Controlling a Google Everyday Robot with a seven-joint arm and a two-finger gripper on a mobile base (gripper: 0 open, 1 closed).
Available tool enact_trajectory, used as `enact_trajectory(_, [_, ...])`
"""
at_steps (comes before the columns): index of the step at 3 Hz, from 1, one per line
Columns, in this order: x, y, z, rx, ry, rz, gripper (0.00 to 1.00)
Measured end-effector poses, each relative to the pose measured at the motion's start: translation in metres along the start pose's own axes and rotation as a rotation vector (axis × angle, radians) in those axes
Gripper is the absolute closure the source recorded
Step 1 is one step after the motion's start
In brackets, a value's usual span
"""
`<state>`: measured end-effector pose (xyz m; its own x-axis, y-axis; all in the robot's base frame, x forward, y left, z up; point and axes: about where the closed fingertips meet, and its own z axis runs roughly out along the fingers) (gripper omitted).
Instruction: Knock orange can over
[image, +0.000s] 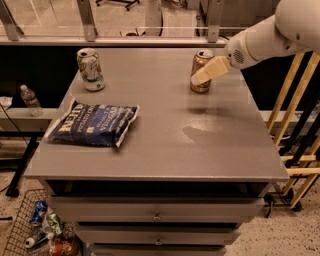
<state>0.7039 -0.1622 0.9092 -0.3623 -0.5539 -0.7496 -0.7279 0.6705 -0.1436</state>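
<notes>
The orange can (201, 88) stands upright at the back right of the grey table (165, 145). It has a copper-orange body and a silver top. My gripper (198, 78) reaches in from the right on a white arm (270, 35). Its cream tip lies across the middle of the can, at or in front of its right side. I cannot tell whether it touches the can.
A white-and-green can (90, 69) stands at the back left. A dark blue chip bag (94, 125) lies flat at the left front. Wooden racks (295, 115) stand right of the table. A wire basket of bottles (42, 232) sits on the floor at the lower left.
</notes>
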Motion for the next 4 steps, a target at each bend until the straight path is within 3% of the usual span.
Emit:
enact_trajectory(1, [-0.010, 0.003, 0.016, -0.016, -0.016, 0.007, 0.04])
enact_trajectory(3, [-0.017, 0.007, 0.028, -0.039, -0.035, 0.012, 0.50])
enact_trajectory(4, [-0.021, 0.009, 0.023, -0.040, -0.045, -0.014, 0.73])
